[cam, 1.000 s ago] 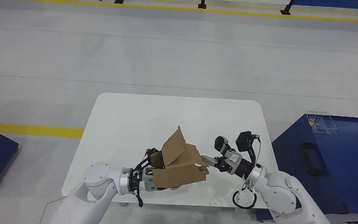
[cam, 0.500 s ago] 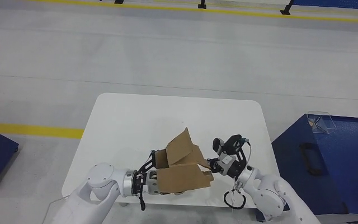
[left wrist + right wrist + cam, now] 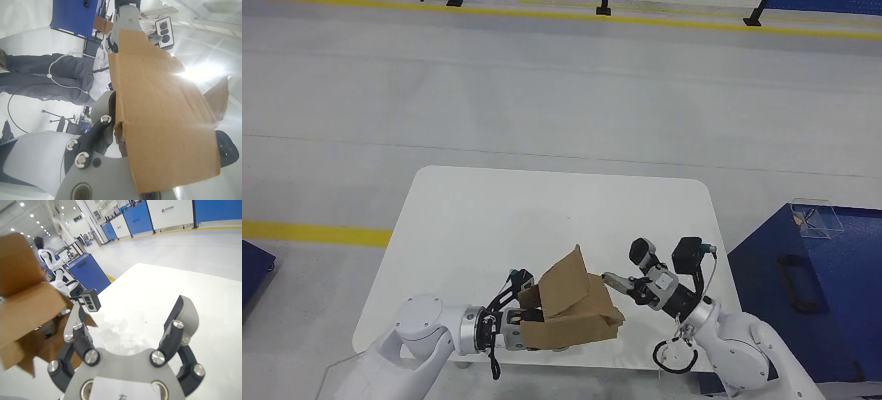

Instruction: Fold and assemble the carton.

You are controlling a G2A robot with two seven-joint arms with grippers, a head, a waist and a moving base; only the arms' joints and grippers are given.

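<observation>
Left tool [image 3: 514, 318] clamps carton [image 3: 572, 300] at its left end | right tool [image 3: 130, 311] spread wide, one finger against the right flap | carton over near edge of table [image 3: 542, 210] | likely light, bendable board; hold panel edges beside creases

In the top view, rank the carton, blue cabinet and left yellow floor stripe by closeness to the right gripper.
1. carton, beside the right gripper.
2. blue cabinet, on the right.
3. yellow floor stripe, far left.
</observation>
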